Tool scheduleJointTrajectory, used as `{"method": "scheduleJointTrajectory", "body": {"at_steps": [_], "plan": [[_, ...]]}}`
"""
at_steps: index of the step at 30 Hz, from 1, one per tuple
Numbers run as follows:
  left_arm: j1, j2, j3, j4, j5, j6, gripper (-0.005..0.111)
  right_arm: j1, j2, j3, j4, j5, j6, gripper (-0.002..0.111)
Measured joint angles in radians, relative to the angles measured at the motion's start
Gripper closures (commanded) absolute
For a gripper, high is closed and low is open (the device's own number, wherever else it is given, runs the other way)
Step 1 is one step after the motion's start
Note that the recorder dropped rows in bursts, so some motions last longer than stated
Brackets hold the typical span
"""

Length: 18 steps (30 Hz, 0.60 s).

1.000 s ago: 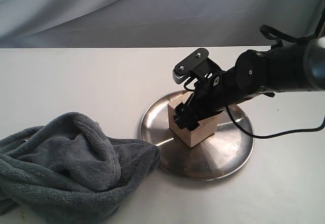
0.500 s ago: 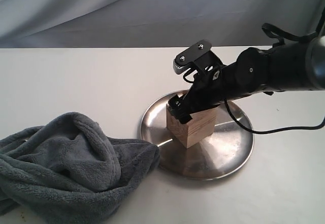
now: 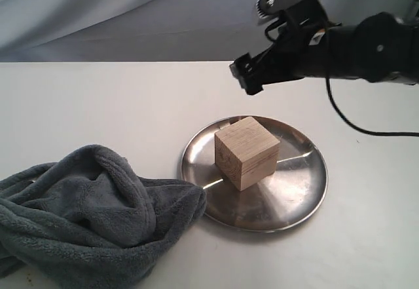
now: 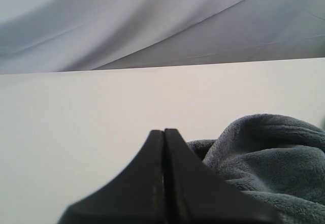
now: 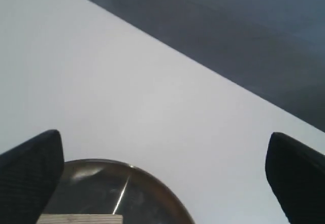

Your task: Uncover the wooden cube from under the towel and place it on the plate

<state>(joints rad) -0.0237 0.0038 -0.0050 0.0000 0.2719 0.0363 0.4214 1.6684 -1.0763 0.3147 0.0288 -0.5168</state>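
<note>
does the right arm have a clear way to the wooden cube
Probably yes: the right end effector hangs open above the wooden cube, which sits uncovered on the plate, the towel off to its side.

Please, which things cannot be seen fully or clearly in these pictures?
- towel: exterior view, cut off by the left and bottom edges.
- wooden cube: right wrist view, only a strip at the bottom edge.
- left end effector: absent from the exterior view; left wrist view shows only blurred shut tips.
</note>
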Motion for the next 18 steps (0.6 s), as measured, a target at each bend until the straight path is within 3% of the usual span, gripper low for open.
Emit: {"method": "scheduleJointTrajectory", "body": {"at_steps": [5,10,18], "plan": [[0.0,0.0,0.0,0.0,0.0,0.0,0.107,-0.071,-0.095,0.0,0.002,0.045,0.014,0.038],[0.0,0.0,0.0,0.0,0.0,0.0,0.107,-0.126,-0.194,0.053,0.002,0.033,0.018,0.053],[0.0,0.0,0.0,0.0,0.0,0.0,0.107,-0.173,-0.344,0.261,0.002,-0.088,0.018,0.09]]}}
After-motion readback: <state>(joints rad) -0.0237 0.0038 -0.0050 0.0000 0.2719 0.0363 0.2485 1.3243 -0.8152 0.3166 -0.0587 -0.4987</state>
